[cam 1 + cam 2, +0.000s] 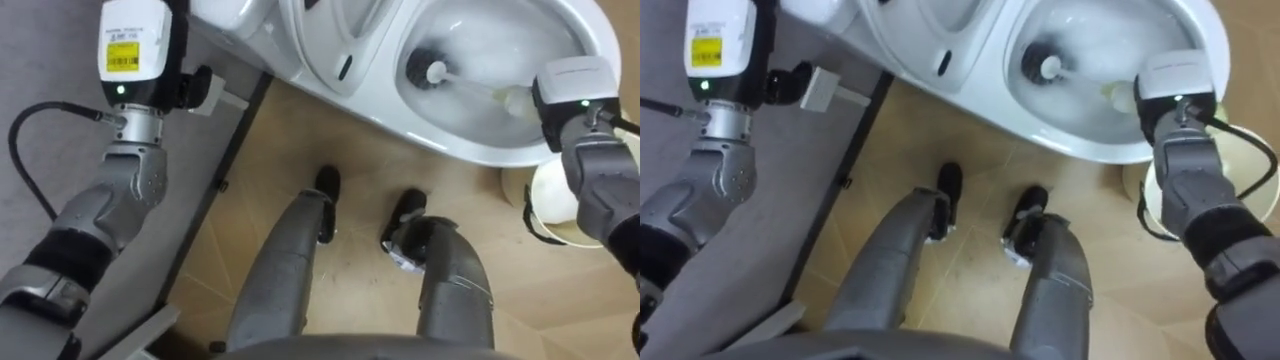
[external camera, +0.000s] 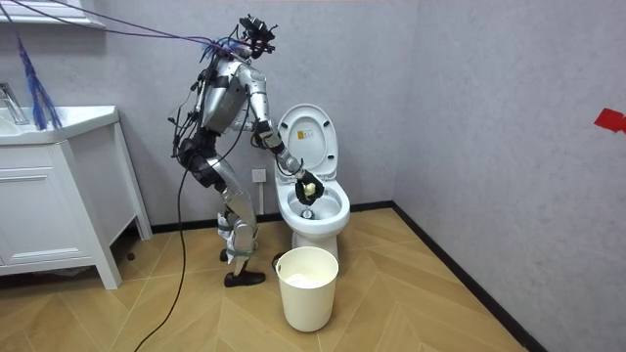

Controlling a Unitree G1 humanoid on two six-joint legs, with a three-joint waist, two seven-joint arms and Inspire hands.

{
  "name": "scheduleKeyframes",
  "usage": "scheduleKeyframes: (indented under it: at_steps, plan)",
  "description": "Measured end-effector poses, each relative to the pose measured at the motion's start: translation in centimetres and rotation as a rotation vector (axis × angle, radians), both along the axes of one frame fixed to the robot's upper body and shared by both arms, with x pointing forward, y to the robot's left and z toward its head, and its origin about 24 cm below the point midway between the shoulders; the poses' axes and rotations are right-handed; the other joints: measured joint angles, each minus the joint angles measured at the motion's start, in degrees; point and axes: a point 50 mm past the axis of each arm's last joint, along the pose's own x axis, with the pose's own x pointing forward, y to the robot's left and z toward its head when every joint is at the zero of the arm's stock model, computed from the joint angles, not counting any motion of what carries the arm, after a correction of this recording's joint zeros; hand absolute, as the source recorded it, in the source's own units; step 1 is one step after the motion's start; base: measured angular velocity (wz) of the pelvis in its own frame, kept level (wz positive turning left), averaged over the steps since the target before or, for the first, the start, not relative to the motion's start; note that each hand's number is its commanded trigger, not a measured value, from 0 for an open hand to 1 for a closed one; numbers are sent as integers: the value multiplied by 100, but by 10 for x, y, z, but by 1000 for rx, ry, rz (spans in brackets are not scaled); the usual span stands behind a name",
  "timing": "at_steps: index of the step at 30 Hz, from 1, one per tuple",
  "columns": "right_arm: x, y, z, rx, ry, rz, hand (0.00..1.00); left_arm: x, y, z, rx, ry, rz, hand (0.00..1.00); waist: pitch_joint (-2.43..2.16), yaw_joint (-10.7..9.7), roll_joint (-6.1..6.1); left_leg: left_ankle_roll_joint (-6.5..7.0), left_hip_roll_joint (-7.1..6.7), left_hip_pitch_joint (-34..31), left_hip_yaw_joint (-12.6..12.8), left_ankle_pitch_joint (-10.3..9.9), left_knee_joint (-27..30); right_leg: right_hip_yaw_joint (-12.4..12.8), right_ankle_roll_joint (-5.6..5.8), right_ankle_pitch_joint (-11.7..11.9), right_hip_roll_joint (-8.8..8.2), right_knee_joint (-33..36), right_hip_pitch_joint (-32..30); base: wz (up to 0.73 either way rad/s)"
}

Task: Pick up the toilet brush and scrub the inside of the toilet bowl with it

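Observation:
The white toilet (image 1: 470, 147) stands right in front of me with its lid (image 2: 309, 137) raised. A toilet brush has its round dark head (image 1: 436, 72) down in the foamy bowl near the drain, and its pale handle (image 1: 492, 95) runs right toward my right wrist. In the room view my right hand (image 2: 307, 186) is over the bowl, curled round the brush handle. In the eye views the wrist covers that hand's fingers. My left forearm (image 1: 133, 60) rises at the left along the grey wall and leaves the top edge.
A white bucket (image 2: 307, 286) stands on the wood floor just right of my feet, beside the toilet base. A wall fitting (image 1: 212, 92) sits left of the toilet. A white vanity cabinet (image 2: 59, 196) is behind me.

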Motion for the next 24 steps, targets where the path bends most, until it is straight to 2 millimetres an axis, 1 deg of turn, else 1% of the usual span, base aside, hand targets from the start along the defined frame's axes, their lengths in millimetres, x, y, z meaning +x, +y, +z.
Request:
scheduleKeyframes:
  at_steps: [1,6,7,8,9,10,11,12,13,14,15,16,17,18,19,22,24]
  plan:
    - [0,1,1,-10,2,7,100,-2,1,-2,-18,1,10,0,-3,-12,4,-3,32,9,7,1,7,-11,-10,13,31,-11,32,0]
    - [7,-2,9,-33,-4,8,100,-1,5,1,-39,-3,11,0,-3,1,-1,-1,51,-14,19,2,135,-15,-12,11,38,24,45,1]
    - [11,-8,10,-42,1,1,100,1,4,2,-39,-3,6,0,2,-1,-9,-1,50,-5,58,3,142,-17,-6,6,19,51,45,4]
    - [15,-16,12,-24,3,-24,100,3,5,4,-37,1,3,0,18,-2,-33,3,32,12,102,5,130,-7,4,-9,-28,107,27,4]
    - [17,-19,12,-10,4,-37,100,5,6,5,-34,3,2,0,19,-6,-62,5,29,13,123,5,134,14,9,-17,-41,121,11,0]
    - [22,-25,13,47,5,-71,100,6,9,8,-13,2,0,0,22,-22,-108,18,23,-7,137,12,154,17,10,-31,-61,140,-17,7]
    - [24,-30,13,104,-2,-107,100,9,12,12,8,-3,1,0,31,-95,-190,52,-27,-36,152,37,156,18,10,-72,-135,254,-93,15]
    - [25,-32,13,126,-10,-120,100,10,13,14,18,-7,1,0,41,-121,-239,60,-68,-52,155,43,156,48,19,-110,-181,344,-150,27]
    - [29,-37,17,169,-36,-144,100,12,14,18,27,-20,1,0,90,-179,-321,90,-117,-96,203,66,191,109,43,-163,-263,511,-256,17]
    - [34,-42,24,210,-78,-169,100,15,14,21,28,-37,5,0,126,-200,-408,105,-162,-165,243,81,233,179,48,-188,-315,635,-377,8]
    - [37,-45,28,227,-102,-183,100,16,14,23,28,-46,7,0,147,-239,-443,115,-175,-197,268,87,253,186,47,-190,-349,686,-426,0]
    - [41,-50,35,254,-145,-207,100,17,14,25,27,-62,12,0,149,-289,-506,149,-193,-275,329,114,265,234,50,-192,-388,763,-547,4]
    - [42,-55,39,302,-188,-242,100,18,14,27,26,-76,13,0,161,-333,-571,162,-230,-341,332,139,296,264,59,-195,-430,847,-637,7]
    - [41,-57,40,324,-204,-258,100,18,14,29,26,-87,15,0,159,-356,-607,164,-243,-377,335,140,332,278,63,-199,-450,898,-681,11]
    - [40,-60,40,355,-226,-286,100,18,14,31,27,-100,21,0,159,-445,-665,176,-278,-422,336,145,371,300,79,-221,-486,980,-740,9]
    - [40,-66,46,388,-286,-310,100,20,14,33,38,-121,48,0,158,-566,-677,207,-333,-466,325,166,360,296,111,-205,-540,1036,-786,5]
    - [40,-65,46,388,-300,-300,100,20,15,33,61,-123,58,0,158,-641,-677,230,-376,-455,330,180,369,297,111,-201,-584,1101,-785,8]
